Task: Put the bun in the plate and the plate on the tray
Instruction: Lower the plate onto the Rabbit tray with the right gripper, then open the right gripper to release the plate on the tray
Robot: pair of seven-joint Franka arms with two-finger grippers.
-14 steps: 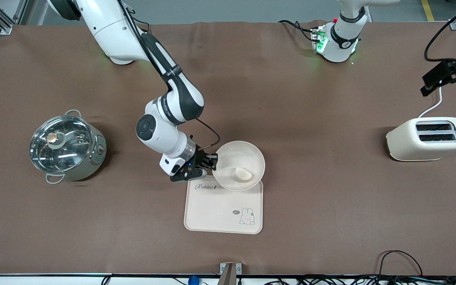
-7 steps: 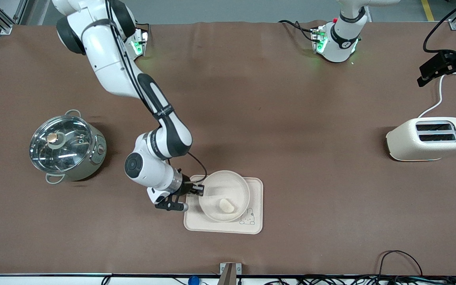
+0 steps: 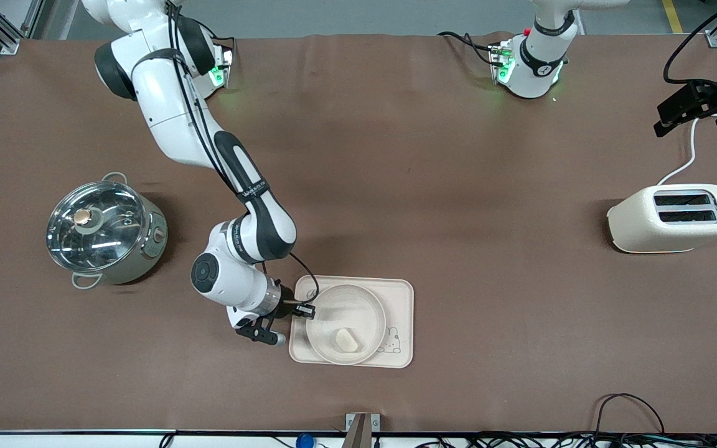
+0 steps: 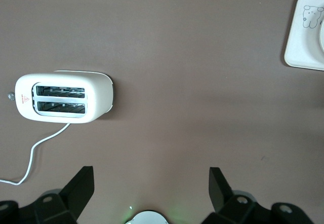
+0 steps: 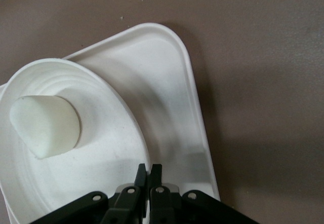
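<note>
Matt plate (image 3: pixel 346 311), smooth bun (image 3: pixel 346 340), shiny metal pot (image 3: pixel 104 233)

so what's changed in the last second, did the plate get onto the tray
Yes. The right gripper, shut on the plate rim, carried it toward the front camera, from overhanging the tray's edge to fully over it, covering the script. The bun rode along inside. Left gripper waits open above the toaster; toaster and pot unmoved.

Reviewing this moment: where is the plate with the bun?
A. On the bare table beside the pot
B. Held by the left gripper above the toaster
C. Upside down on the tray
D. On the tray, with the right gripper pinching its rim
D: the plate, bun inside, sits over the tray, and the right gripper is shut on its rim.
</note>
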